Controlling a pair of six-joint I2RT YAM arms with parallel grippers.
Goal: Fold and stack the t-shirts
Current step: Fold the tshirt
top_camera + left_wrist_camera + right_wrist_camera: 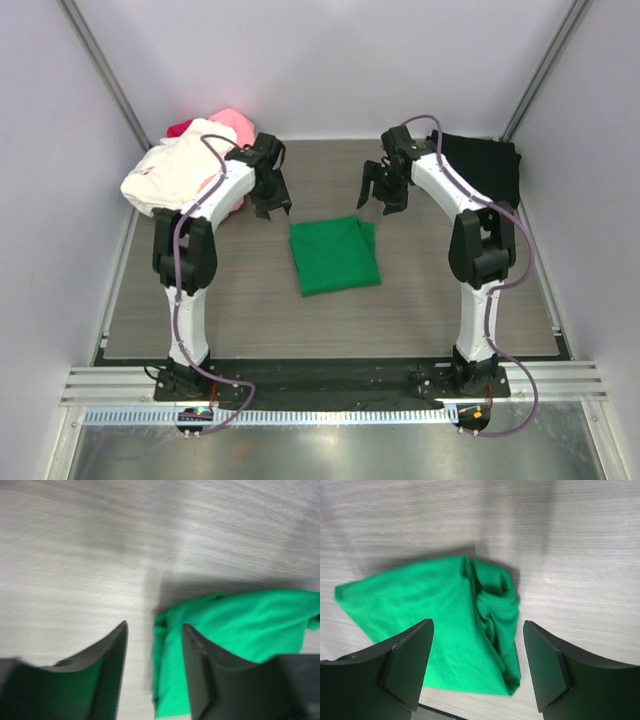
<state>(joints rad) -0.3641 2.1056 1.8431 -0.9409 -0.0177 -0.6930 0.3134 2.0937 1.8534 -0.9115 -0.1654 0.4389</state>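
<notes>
Grey table (420,310) — green t-shirt (333,255) near left fingers (112,665) and right fingers (407,665), both spread

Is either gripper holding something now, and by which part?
Nothing is held. The left gripper and the right gripper both stand open near the folded green t-shirt, with no cloth between their fingers.

Worktop (420,320): grey panel with a fine wood grain and a matt surface. Enclosure: plain white walls (330,60) on the left, right and far sides. Two grey metal posts rise from the far corners, left post (100,70), right post (545,65). Near edge: silver rails (330,380) run left to right. Just nearer is a white toothed strip (340,415), and nearest is a shiny metal sheet (330,455).
</notes>
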